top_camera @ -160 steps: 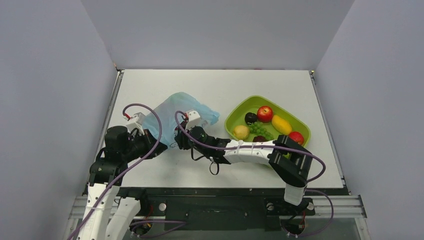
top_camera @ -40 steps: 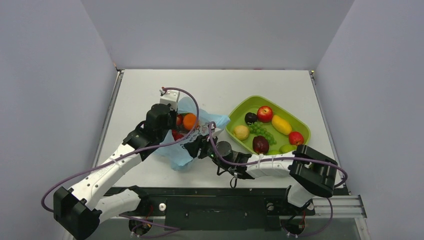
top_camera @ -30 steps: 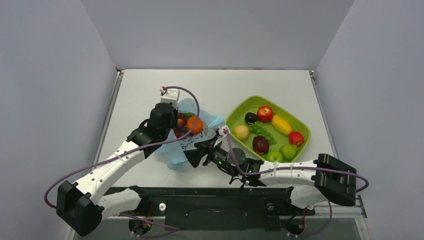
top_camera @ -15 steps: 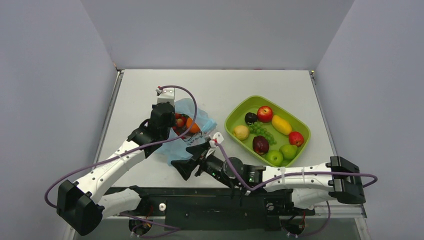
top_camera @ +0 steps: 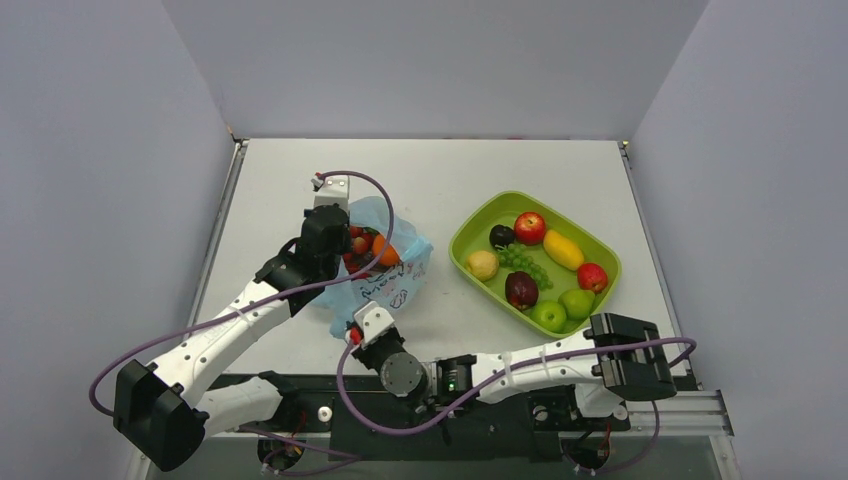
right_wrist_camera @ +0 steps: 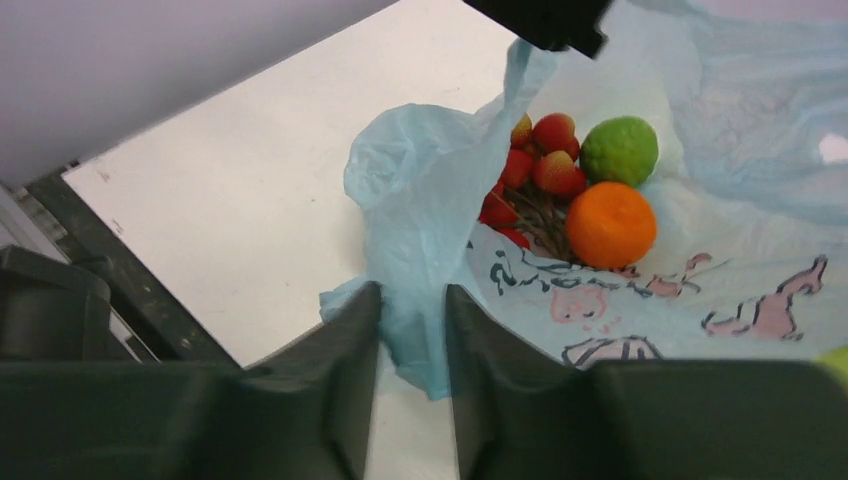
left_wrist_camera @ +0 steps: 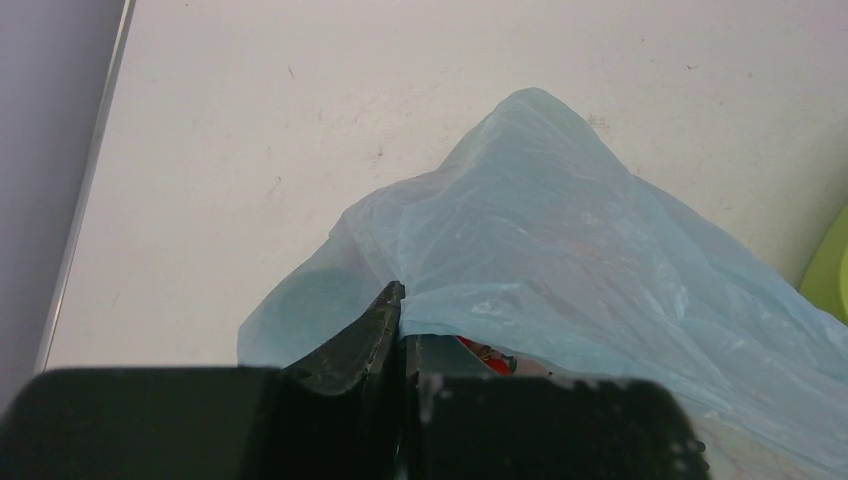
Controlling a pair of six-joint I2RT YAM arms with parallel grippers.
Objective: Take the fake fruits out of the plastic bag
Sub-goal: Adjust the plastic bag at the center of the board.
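The light-blue plastic bag [top_camera: 395,285] lies left of the tray, its mouth open. Inside it I see an orange [right_wrist_camera: 610,223], a bumpy light-green ball [right_wrist_camera: 620,150] and a red grape cluster [right_wrist_camera: 535,175]. The orange [top_camera: 387,253] and the grapes [top_camera: 358,250] also show from above. My left gripper [top_camera: 335,232] is shut on the bag's far edge [left_wrist_camera: 560,240] and holds it up. My right gripper [right_wrist_camera: 410,300] is at the bag's near corner [top_camera: 352,318]. Its fingers stand slightly apart, with a loose fold of the bag [right_wrist_camera: 430,190] hanging between them.
The green tray [top_camera: 470,225] stands to the right and holds a red apple [top_camera: 529,227], a mango [top_camera: 562,250], a lemon [top_camera: 483,264], green grapes, dark fruits and two green fruits [top_camera: 577,302]. The right arm lies along the table's near edge.
The right arm has swung back toward the near edge. Its gripper has risen and moved a little toward that edge. The left gripper still holds the far edge up.
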